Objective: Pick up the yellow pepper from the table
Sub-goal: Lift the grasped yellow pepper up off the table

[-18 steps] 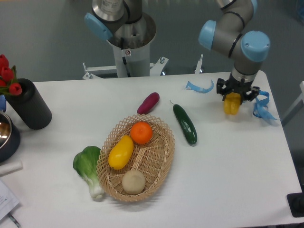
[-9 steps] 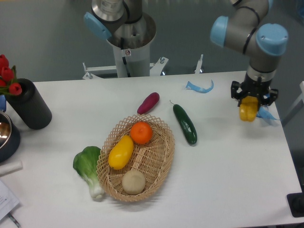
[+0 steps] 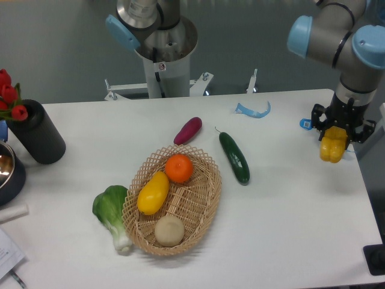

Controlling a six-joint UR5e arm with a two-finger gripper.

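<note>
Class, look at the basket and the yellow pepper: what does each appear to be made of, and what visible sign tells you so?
The basket looks like woven wicker or rattan, matte tan, with open lattice sides and visible strands. The yellow pepper, held in the gripper, looks like smooth glossy plastic, evenly coloured with a soft sheen; real produce cannot be ruled out.

The small, glossy yellow bell pepper [image 3: 334,146], lobed and blocky in shape, hangs upright with its top end hidden between the black fingers of the two-finger gripper [image 3: 335,133], which are closed on it. It appears lifted off the surface, near the far right edge of the large white flat tabletop with rounded corners [image 3: 289,229]. Its lower end points down toward the table, and its skin shows a soft shine.
</note>
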